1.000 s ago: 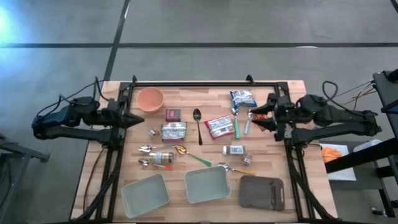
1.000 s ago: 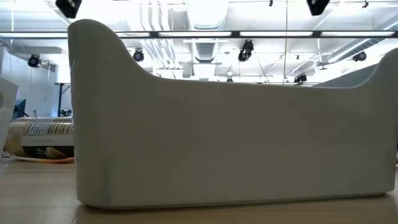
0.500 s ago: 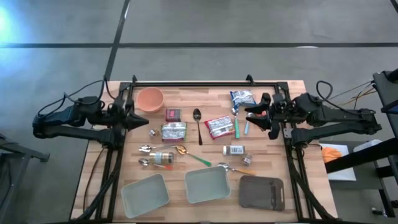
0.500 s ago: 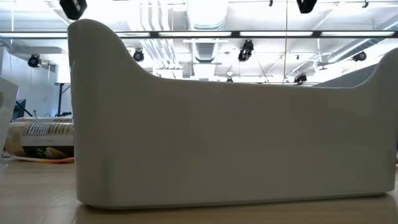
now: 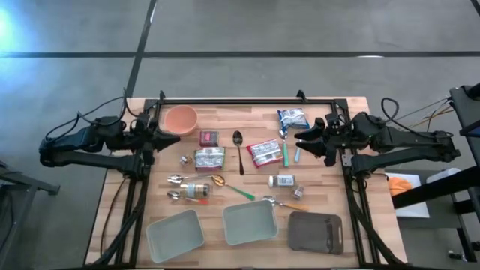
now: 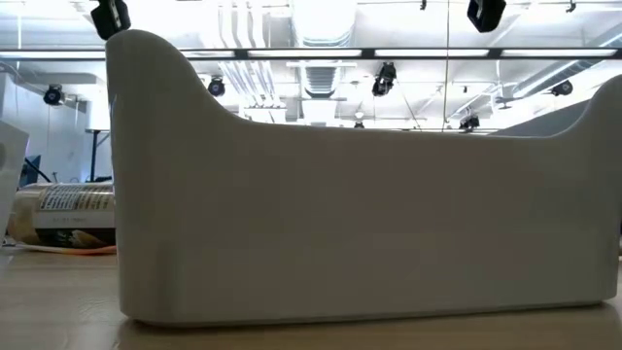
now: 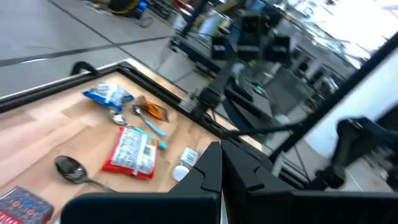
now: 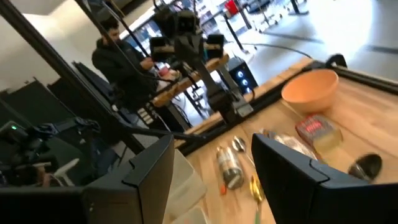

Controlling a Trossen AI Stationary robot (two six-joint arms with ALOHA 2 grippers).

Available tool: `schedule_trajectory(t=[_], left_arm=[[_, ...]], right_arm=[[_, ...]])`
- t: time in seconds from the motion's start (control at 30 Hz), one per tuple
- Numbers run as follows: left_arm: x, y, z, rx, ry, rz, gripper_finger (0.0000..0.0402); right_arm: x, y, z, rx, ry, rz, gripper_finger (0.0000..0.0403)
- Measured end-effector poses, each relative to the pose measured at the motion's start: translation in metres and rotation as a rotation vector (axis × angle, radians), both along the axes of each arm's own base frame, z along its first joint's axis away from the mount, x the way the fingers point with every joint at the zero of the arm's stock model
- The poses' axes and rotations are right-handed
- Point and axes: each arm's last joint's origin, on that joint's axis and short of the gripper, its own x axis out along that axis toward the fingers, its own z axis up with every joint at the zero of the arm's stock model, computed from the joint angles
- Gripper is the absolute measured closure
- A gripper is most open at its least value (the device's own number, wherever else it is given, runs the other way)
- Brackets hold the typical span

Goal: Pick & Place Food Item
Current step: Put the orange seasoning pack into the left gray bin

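- Left claw (image 5: 171, 138): clenched, empty, hanging over the wooden slatted desk (image 5: 330, 196) at its left edge, just beside the round orange bowl (image 5: 181, 118).
- Right claw (image 5: 301, 139): released, fingers parted, empty, above the right side of the desk, next to the blue-and-white crinkled snack bag (image 5: 292, 119).
- Red-and-white flat food packet (image 5: 264, 153): lying mid-desk, left of the right claw, beside the dark metal spoon (image 5: 238, 146).
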Motion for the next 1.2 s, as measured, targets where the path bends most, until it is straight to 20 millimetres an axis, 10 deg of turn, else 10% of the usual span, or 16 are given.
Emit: schedule_trajectory(t=[1.2], left_arm=[[-0.001, 0.004, 0.001, -0.032, -0.019, 0.137, 0.0401]], right_arm=[[0.003, -0.052, -0.098, 0.266, 0.954, -0.601, 0.0190]])
